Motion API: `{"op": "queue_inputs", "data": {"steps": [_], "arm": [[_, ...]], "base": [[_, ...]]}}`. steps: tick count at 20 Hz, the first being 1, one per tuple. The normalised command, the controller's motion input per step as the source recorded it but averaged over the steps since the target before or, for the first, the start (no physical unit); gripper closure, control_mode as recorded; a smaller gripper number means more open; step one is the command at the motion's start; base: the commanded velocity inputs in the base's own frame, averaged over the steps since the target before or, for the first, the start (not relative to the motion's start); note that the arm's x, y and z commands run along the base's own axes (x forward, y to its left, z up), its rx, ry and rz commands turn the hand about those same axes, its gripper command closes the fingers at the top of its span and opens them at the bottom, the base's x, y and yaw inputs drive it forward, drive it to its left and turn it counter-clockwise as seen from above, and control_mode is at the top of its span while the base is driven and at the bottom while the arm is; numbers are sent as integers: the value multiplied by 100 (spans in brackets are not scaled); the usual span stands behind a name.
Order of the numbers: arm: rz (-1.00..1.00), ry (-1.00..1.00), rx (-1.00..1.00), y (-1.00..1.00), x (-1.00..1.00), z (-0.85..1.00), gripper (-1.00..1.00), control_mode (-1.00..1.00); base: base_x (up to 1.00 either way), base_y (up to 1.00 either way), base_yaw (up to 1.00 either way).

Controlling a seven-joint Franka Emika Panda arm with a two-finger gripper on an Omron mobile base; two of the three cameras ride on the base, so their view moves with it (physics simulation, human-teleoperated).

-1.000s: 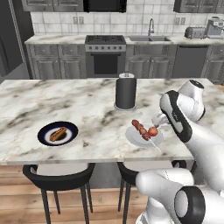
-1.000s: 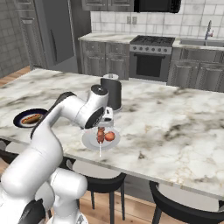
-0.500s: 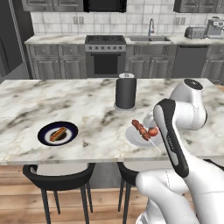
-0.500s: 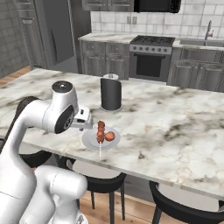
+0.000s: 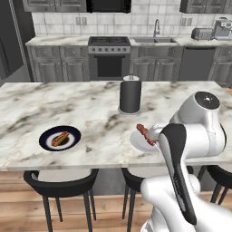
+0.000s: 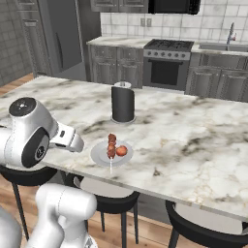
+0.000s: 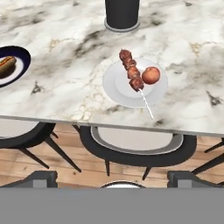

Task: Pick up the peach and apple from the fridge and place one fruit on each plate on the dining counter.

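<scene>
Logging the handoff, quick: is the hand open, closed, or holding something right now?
Hand: cannot be told; the peach lies on the white plate, not in the hand.

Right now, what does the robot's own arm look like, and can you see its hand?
The arm is glossy white, built of rounded, bulbous segments with dark grey joint bands and a dark round cap on one joint. No cables show, but the dark parts bear small white markings. Of the hand, two small dark finger tips rise at the bottom of the hand view.

Meat skewer; hot dog; dark canister; stools
</scene>
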Motion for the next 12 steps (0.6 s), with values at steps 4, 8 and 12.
{"op": "queue_inputs", "data": {"steps": [4,8,12], "arm": [[0,-17,0,0,-52,28,-100,-100],[0,-6,0,0,-31,1,-100,-100],[0,-5,0,0,-18,0,-100,-100]], "base": [[0,0,0],[0,0,0],[0,0,0]]}}
